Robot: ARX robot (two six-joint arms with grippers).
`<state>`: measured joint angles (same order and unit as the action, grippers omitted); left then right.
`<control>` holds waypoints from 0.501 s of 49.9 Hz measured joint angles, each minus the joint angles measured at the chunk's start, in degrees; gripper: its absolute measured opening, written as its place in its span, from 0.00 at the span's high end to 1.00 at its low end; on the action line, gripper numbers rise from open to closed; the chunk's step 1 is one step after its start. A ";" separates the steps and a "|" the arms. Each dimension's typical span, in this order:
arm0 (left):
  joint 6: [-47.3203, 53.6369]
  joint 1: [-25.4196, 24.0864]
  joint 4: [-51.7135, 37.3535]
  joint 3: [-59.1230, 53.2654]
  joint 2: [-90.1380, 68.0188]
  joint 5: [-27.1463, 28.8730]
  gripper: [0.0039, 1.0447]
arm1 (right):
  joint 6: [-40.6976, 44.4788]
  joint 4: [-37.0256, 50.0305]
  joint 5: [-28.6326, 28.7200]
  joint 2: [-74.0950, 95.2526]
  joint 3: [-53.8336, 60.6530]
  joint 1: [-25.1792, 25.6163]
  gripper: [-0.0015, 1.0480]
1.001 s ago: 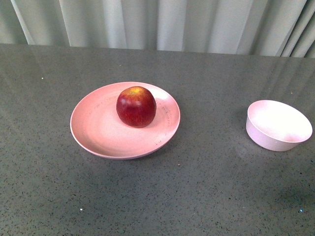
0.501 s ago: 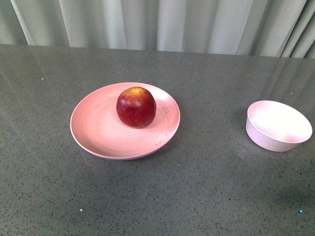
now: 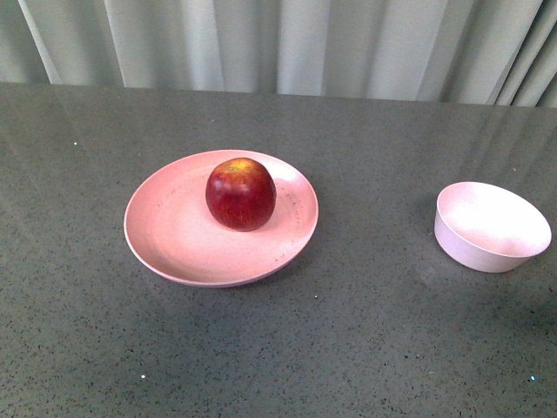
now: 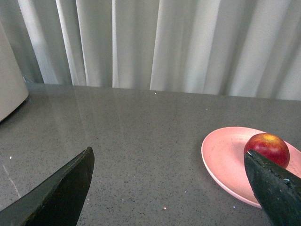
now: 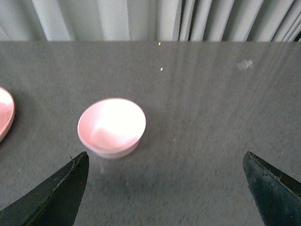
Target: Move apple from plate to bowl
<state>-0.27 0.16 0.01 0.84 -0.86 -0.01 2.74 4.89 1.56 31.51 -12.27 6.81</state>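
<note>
- Round dark red apple (image 3: 241, 193) rests on the wide pink plate (image 3: 174, 239), centre of the grey counter (image 3: 365, 348).
- My left gripper (image 4: 168, 153) and right gripper (image 5: 165, 155) gape, empty.
- Probably firm, slick: clasp its widest sides.

Three cameras on one table (image 3: 365, 348): a raised front view and two wrist views.

The front view looks down across the table toward the curtain (image 3: 278, 43), taking in plate (image 3: 174, 235), apple (image 3: 241, 193) and bowl (image 3: 492, 226) together. The left wrist view sits well above the table, facing the curtain between the spread fingers of the left end effector (image 4: 168, 151); it shares the plate and apple. The right wrist view, framed by the right end effector (image 5: 165, 155), tilts down closer on the bowl, with only a sliver of plate at its edge.
</note>
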 joint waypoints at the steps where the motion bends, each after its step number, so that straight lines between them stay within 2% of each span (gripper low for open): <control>1: 0.00 0.00 0.00 0.00 0.00 0.00 0.08 | 0.22 2.73 0.48 2.82 -1.36 0.59 0.09; 4: 0.00 0.00 0.00 0.00 0.00 0.02 0.08 | 1.29 10.45 1.46 14.71 -5.57 1.62 0.09; 9: 0.00 0.00 0.00 0.00 0.00 0.00 0.08 | 2.12 16.83 1.81 28.92 -10.16 1.55 0.09; 25: 0.00 0.00 0.00 0.00 0.00 0.00 0.08 | -1.92 21.31 -0.07 60.54 -22.25 -0.59 0.09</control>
<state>-0.27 0.16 0.01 0.84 -0.86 -0.01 0.82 26.20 1.50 92.05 -34.52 6.22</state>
